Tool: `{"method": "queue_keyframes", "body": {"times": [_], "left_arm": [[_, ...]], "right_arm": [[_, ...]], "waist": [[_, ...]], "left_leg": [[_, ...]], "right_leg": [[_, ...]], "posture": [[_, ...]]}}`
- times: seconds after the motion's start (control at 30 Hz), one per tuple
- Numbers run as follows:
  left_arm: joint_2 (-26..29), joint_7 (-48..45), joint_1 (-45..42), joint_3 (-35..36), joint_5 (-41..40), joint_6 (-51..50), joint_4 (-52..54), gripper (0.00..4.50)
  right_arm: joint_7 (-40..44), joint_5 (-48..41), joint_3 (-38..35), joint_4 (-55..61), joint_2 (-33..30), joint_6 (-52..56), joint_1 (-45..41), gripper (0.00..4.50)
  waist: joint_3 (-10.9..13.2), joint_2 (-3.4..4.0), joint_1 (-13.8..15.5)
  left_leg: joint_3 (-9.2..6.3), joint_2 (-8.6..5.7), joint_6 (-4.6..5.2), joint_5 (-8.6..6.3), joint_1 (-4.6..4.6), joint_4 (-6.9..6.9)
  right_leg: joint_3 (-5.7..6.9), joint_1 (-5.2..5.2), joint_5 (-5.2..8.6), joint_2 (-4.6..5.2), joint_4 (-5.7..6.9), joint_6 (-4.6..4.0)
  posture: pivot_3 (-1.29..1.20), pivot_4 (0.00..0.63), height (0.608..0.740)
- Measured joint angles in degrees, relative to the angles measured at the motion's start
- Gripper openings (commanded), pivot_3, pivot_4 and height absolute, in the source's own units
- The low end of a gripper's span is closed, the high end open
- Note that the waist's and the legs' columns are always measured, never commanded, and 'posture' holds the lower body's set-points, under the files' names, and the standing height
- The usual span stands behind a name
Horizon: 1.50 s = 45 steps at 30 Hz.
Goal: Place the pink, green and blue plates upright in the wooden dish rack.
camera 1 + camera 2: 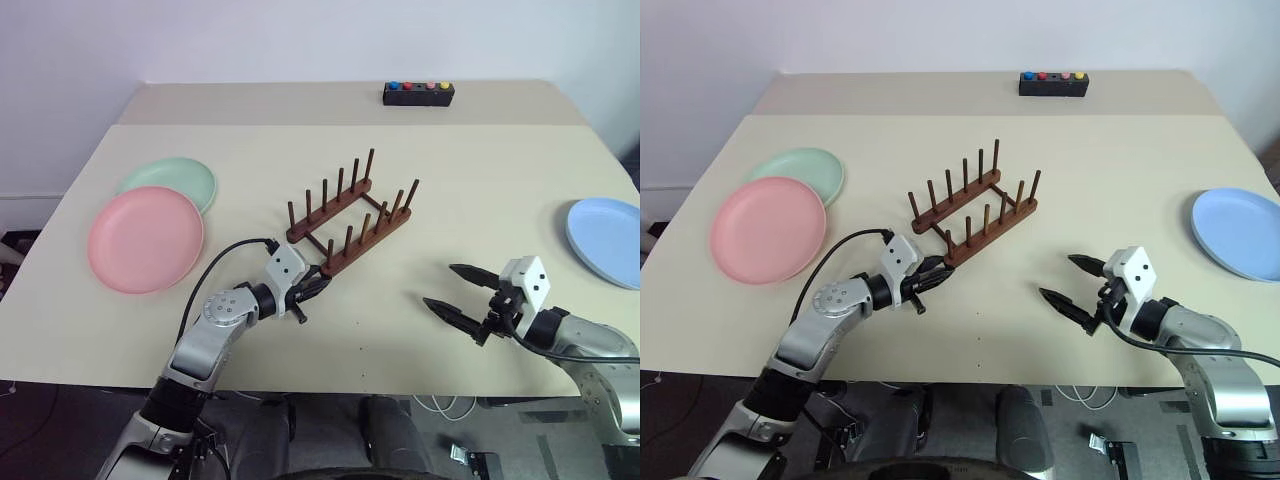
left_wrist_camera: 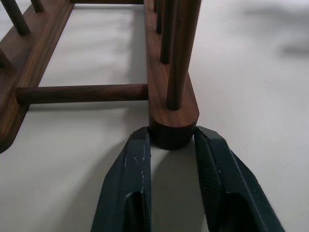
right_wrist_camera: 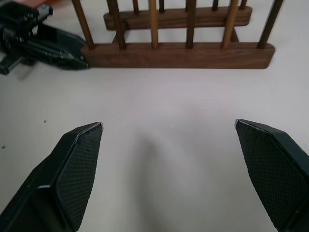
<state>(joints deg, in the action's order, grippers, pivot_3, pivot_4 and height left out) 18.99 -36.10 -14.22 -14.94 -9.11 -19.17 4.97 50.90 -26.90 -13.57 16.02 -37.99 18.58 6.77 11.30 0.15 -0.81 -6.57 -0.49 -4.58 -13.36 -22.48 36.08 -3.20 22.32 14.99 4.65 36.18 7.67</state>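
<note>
Wooden dish rack point(image 1: 350, 213): dark brown, two base rails with upright pegs, standing empty near the middle of the beige surface point(image 1: 400, 330), set at a slant. Left gripper point(image 1: 318, 286): at the near end of the rack's nearer rail; in the left wrist view its jaws sit closed on the rounded rail end, one finger on each side. Right gripper point(image 1: 455, 290): above bare surface, well apart from the rack, jaws spread wide and holding nothing, pointed toward the rack. Pink plate point(image 1: 145, 239): lying flat at the robot's left. Green plate point(image 1: 172, 183): flat just behind the pink one, its near edge tucked under the pink plate's rim. Blue plate point(image 1: 606, 240): flat at the far right edge. Black box with coloured buttons point(image 1: 418, 93): at the back of the surface.
</note>
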Motion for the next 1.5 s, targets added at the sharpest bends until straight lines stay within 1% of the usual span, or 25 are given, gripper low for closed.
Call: {"method": "queue_keyframes", "body": {"times": [0.1,0.17,0.27,0.37,0.53,0.63,0.77,0.83,1.1,1.13,1.2,1.23,1.27,1.3,1.33,1.5], "left_arm": [[0.02,-0.14,-0.48,-0.01,0.58,1.12,-1.08,0.67],[0.46,-1.74,-2.28,-0.12,0.96,2.47,-3.31,0.67],[1.97,-6.12,-5.95,-0.56,1.33,5.08,-7.75,0.67],[2.70,-12.54,-11.17,-1.91,1.62,8.08,-13.83,0.67],[-0.18,-20.77,-16.65,-4.02,1.54,12.28,-21.39,0.67],[-1.95,-25.19,-21.13,-5.35,2.33,16.39,-28.42,0.67],[-3.39,-27.46,-26.81,-5.46,3.54,21.32,-38.19,0.67],[-3.96,-28.21,-28.10,-4.98,3.62,23.35,-41.42,0.67],[-4.80,-31.43,-31.57,-3.85,4.02,28.13,-49.27,0.67],[-4.95,-31.70,-31.82,-3.68,4.02,28.25,-49.92,1.71],[-5.30,-32.29,-32.01,-3.35,4.05,28.52,-50.87,2.54],[-5.54,-32.30,-32.10,-3.01,4.05,28.58,-51.24,3.14],[-5.61,-32.19,-32.09,-2.60,4.05,28.58,-51.49,3.56],[-5.56,-31.93,-32.09,-2.13,4.06,28.57,-51.63,4.15],[-5.45,-31.54,-32.09,-1.86,4.10,28.57,-51.63,4.47],[-3.72,-29.53,-30.02,0.64,4.00,26.98,-48.18,4.47]], "right_arm": [[-0.34,1.17,0.27,-1.12,0.22,-1.12,-0.24,4.50],[-0.33,1.56,0.26,-2.31,0.22,-1.90,-0.33,4.50],[-0.22,2.19,0.19,-3.89,0.17,-3.04,-0.50,4.50],[-0.18,3.15,-0.01,-5.18,0.08,-4.32,-0.58,4.50],[-0.45,3.15,-0.97,-5.21,0.09,-5.30,-0.01,4.50],[-1.45,3.15,-2.68,-4.52,0.41,-5.72,3.52,4.50],[-2.81,3.09,-4.04,-1.85,1.34,-6.12,8.40,4.50],[-3.33,3.07,-4.66,-1.31,1.54,-6.27,9.57,4.50],[-3.46,3.08,-5.58,-1.33,1.56,-8.15,11.06,4.50],[-3.44,3.08,-5.62,-1.38,1.56,-8.34,11.06,4.50],[-3.42,3.09,-5.63,-1.46,1.55,-8.70,10.98,4.50],[-3.40,3.10,-5.63,-1.57,1.55,-8.91,10.80,4.50],[-3.39,3.11,-5.63,-1.59,1.55,-8.97,10.64,4.50],[-3.36,3.11,-5.63,-1.65,1.54,-9.01,10.51,4.50],[-3.33,3.12,-5.63,-1.72,1.54,-9.01,10.38,4.50],[-3.33,3.32,-5.59,-2.51,1.50,-9.10,8.55,4.50]], "waist": [[0.00,-0.01,0.00],[0.00,-0.01,0.00],[0.01,-0.02,0.08],[0.01,-0.03,0.22],[0.04,-0.07,0.05],[0.06,-0.09,0.22],[0.09,-0.16,0.06],[0.11,-0.18,-0.26],[0.14,-0.24,-0.09],[0.13,-0.24,-0.10],[0.14,-0.24,-0.08],[0.14,-0.24,-0.06],[0.14,-0.24,-0.08],[0.14,-0.24,-0.11],[0.14,-0.24,-0.11],[0.14,-0.24,-0.15]], "left_leg": [[0.00,0.00,0.00,0.00,0.00,0.03],[0.00,0.00,0.00,0.00,0.00,0.04],[0.00,-0.01,0.00,0.00,-0.01,0.05],[0.00,-0.03,0.00,0.00,-0.05,0.04],[0.00,-0.02,0.01,0.00,-0.08,-0.05],[-0.02,-0.02,0.01,0.00,-0.10,-0.04],[-0.01,-0.03,0.01,0.00,-0.13,0.01],[-0.01,-0.02,0.02,-0.01,-0.12,-0.02],[-0.01,-0.02,0.01,-0.01,-0.12,-0.01],[-0.01,-0.02,0.01,-0.01,-0.12,-0.02],[-0.01,-0.02,0.01,-0.01,-0.12,-0.02],[-0.01,-0.02,0.02,-0.01,-0.12,-0.02],[-0.01,-0.02,0.02,-0.01,-0.12,-0.01],[-0.01,-0.02,0.02,-0.01,-0.12,-0.02],[-0.02,-0.02,0.02,-0.01,-0.12,-0.02],[-0.02,-0.02,0.01,-0.01,-0.11,-0.05]], "right_leg": [[0.00,-0.01,0.00,0.00,0.00,-0.01],[0.00,-0.01,0.00,-0.01,0.01,-0.02],[0.01,-0.02,0.00,-0.01,-0.01,-0.02],[0.01,-0.02,0.00,0.00,-0.05,-0.01],[0.01,0.04,-0.06,0.00,-0.07,0.15],[0.03,0.06,-0.06,-0.01,-0.05,0.16],[0.02,0.05,0.00,0.00,-0.08,0.06],[0.02,0.07,-0.01,0.00,-0.07,0.08],[0.02,0.07,-0.05,0.00,-0.06,0.15],[0.02,0.07,-0.05,0.00,-0.06,0.16],[0.02,0.07,-0.07,0.00,-0.06,0.18],[0.02,0.07,-0.08,0.00,-0.06,0.20],[0.02,0.07,-0.08,0.00,-0.05,0.20],[0.02,0.08,-0.08,-0.01,-0.05,0.21],[0.02,0.08,-0.08,-0.01,-0.05,0.21],[0.02,0.09,-0.09,-0.01,-0.04,0.22]], "posture": [[0.00,0.150,0.734],[0.00,0.150,0.734],[0.00,0.150,0.734],[0.00,0.150,0.734],[0.00,0.150,0.734],[0.00,0.150,0.734],[0.00,0.150,0.734],[0.00,0.150,0.734],[0.00,0.150,0.734],[0.00,0.150,0.734],[0.00,0.150,0.734],[0.00,0.150,0.734],[0.00,0.150,0.734],[0.00,0.150,0.734],[0.00,0.150,0.734],[0.00,0.150,0.734]]}}
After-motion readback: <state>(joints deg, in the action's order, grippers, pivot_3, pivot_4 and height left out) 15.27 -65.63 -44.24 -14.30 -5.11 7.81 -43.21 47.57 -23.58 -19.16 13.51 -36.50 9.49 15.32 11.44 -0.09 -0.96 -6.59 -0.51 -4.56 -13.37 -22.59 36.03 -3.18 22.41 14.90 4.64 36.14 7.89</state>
